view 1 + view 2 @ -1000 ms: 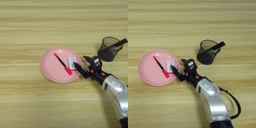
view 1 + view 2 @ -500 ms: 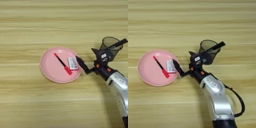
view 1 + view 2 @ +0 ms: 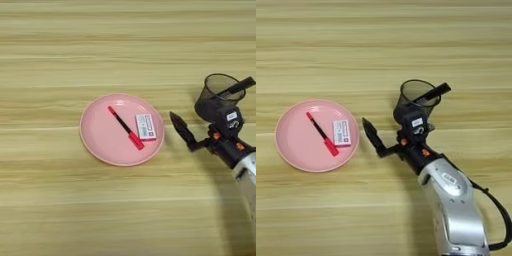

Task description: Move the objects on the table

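In the left eye view, the table [image 3: 60, 45] fills the whole picture with its light wood stripes. A round pink plate [image 3: 100, 142] lies a little left of the middle. On the plate there are two things: a thin pen with a red cap [image 3: 125, 128], lying diagonally from upper left to lower right, and the white eraser [image 3: 145, 126] with the red print, flat near the right rim. The red cap end of the pen comes very close to the lower left corner of the eraser; it is not possible to tell if they touch. At the right edge stands the black mesh pen cup [image 3: 216, 95], upright, and the black marker [image 3: 237, 87] leans inside it with its top over the right rim. The right gripper [image 3: 192, 135] is between the plate and the cup. One long black finger [image 3: 181, 130] points up and left toward the plate and ends just beside its rim, without touching it. The gripper is empty, and its fingers stand wide apart. The gripper body stands in front of the lower part of the cup and hides it.

In the right eye view, the same scene sits more to the left, so the silver forearm [image 3: 453, 200] is visible, rising from the bottom edge with a black cable [image 3: 496, 210] beside it. Here the gripper body covers the lower front of the cup, and the marker sticks out to the upper right
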You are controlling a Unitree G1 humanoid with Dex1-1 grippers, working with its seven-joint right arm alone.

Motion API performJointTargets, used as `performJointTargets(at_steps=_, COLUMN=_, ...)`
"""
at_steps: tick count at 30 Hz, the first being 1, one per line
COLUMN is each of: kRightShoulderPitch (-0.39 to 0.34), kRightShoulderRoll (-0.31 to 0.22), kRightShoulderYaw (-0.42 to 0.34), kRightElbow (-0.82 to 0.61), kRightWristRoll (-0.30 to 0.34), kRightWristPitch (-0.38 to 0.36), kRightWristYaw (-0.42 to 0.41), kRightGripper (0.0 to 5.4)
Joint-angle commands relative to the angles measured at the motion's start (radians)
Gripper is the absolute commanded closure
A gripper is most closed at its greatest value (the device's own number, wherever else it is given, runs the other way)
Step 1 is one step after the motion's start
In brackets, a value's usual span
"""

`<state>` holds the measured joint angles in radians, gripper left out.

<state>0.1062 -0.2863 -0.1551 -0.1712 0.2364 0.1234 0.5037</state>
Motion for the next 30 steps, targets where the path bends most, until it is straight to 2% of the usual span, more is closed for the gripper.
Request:
performJointTargets(at_steps=1, kRightShoulderPitch=-0.01, kRightShoulderRoll=-0.037, kRightShoulderYaw=-0.042, kRightElbow=-0.018, kRightWristRoll=-0.007, kRightWristPitch=-0.01, kRightWristYaw=-0.032, kRightGripper=0.04)
performJointTargets(at_steps=14, kRightShoulderPitch=-0.002, kRightShoulderRoll=-0.042, kRightShoulderYaw=-0.066, kRightElbow=0.081, kRightWristRoll=-0.044, kRightWristPitch=0.012, kRightWristYaw=-0.086, kRightGripper=0.04)
performJointTargets(at_steps=26, kRightShoulderPitch=-0.107, kRightShoulderRoll=0.022, kRightShoulderYaw=-0.051, kRightElbow=0.21, kRightWristRoll=-0.053, kRightWristPitch=0.046, kRightWristYaw=-0.182, kRightGripper=0.04)
performJointTargets(at_steps=30, kRightShoulderPitch=-0.118, kRightShoulderRoll=0.031, kRightShoulderYaw=-0.05, kRightElbow=0.23, kRightWristRoll=-0.058, kRightWristPitch=0.056, kRightWristYaw=-0.205, kRightGripper=0.04)
